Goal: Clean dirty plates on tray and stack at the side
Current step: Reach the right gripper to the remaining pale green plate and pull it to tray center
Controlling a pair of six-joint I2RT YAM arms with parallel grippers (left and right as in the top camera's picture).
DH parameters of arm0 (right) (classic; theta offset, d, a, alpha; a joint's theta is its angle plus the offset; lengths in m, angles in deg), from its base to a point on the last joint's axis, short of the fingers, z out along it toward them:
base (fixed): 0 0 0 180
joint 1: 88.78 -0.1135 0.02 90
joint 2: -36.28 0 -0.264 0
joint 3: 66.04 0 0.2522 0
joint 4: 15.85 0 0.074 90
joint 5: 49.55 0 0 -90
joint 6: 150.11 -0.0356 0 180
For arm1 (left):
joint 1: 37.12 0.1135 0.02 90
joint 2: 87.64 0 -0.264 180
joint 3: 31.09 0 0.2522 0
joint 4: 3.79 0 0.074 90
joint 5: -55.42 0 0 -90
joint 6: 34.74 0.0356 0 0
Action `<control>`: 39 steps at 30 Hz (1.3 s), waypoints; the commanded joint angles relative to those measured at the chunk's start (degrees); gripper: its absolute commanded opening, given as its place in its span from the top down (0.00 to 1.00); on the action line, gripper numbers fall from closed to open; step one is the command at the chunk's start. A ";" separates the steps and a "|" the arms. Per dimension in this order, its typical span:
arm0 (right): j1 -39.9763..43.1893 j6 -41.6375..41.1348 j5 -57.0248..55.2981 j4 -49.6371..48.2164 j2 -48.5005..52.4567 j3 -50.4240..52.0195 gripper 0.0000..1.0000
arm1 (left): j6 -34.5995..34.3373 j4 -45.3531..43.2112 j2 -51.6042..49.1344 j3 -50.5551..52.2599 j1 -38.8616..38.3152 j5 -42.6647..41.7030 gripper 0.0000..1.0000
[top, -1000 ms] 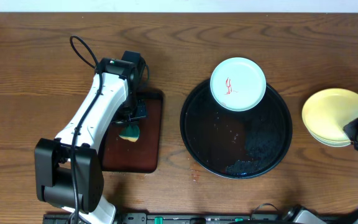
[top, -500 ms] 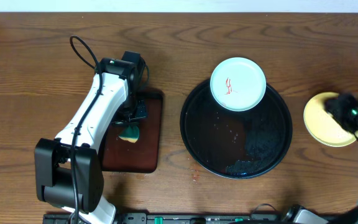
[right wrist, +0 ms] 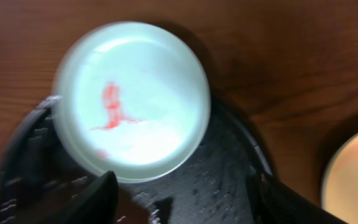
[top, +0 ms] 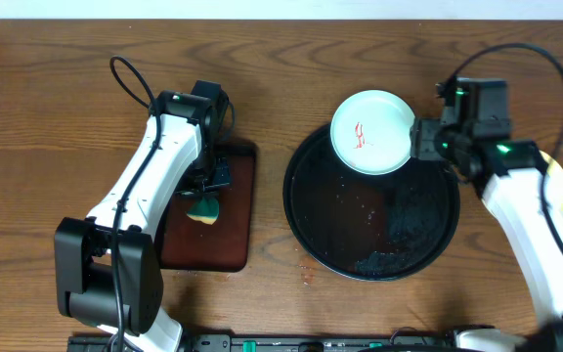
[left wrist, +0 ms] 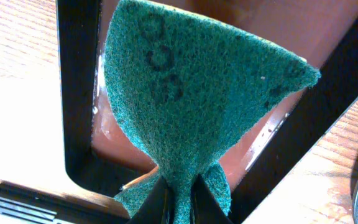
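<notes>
One pale plate [top: 374, 132] is seen at the upper edge of the round black tray [top: 340, 215], lying partly over its rim. A red smear [right wrist: 112, 106] is plainly visible on it, so this plate is not yet cleaned. No other plate is carried by the tray; only some specks and wet marks are seen in its lower part. A pale yellow plate [top: 559, 191] is set on the bench [top: 47, 98] at the right edge of the frame, off the tray and mostly hidden by the right arm. Whether another plate lies under it cannot be told. The task is judged to be well advanced: the side stack is begun, and one dirty plate is left to be wiped and carried there.

The right tool [top: 426, 139] is held just beside the right rim of the smeared plate. In the right wrist view its fingers [right wrist: 98, 199] are spread wide, with nothing between them. The left tool [left wrist: 179, 199] is closed narrowly on a green scouring sponge [left wrist: 191, 106], above the brown rectangular tray [top: 233, 235] at the left of the frame. It is judged that the plate must be gripped by the right tool next.
</notes>
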 commanded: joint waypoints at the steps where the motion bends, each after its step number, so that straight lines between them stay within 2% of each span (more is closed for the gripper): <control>1: -0.11 1.33 -7.17 -2.34 5.92 -0.07 0.39 | 0.37 0.28 0.04 0.11 0.31 0.28 0.92; 6: -0.07 0.90 -3.85 -7.41 13.57 -0.07 0.49 | 0.37 0.31 0.04 0.11 0.31 0.28 0.92; 12: 0.11 -2.40 -3.89 -9.77 19.15 -0.07 0.74 | 0.37 0.37 0.04 0.11 0.31 0.28 0.92; 18: 0.09 -5.66 -4.22 -10.23 23.26 -0.07 0.77 | 0.37 0.55 0.04 0.11 0.31 0.28 0.92; 22: 0.07 -6.03 -4.11 -10.16 24.50 -0.07 0.99 | 0.37 0.57 0.04 0.11 0.31 0.28 0.92; 30: 0.07 -5.53 -4.26 -5.20 14.64 -0.81 0.99 | 0.39 0.98 0.04 0.11 0.31 0.28 0.92; 35: 0.04 -5.55 -4.00 3.17 5.64 -0.81 0.99 | 0.37 0.96 0.04 0.11 0.31 0.28 0.92; 39: -0.09 -5.57 0.81 11.50 3.76 -0.76 0.99 | 0.37 0.98 0.07 0.11 0.31 0.28 0.92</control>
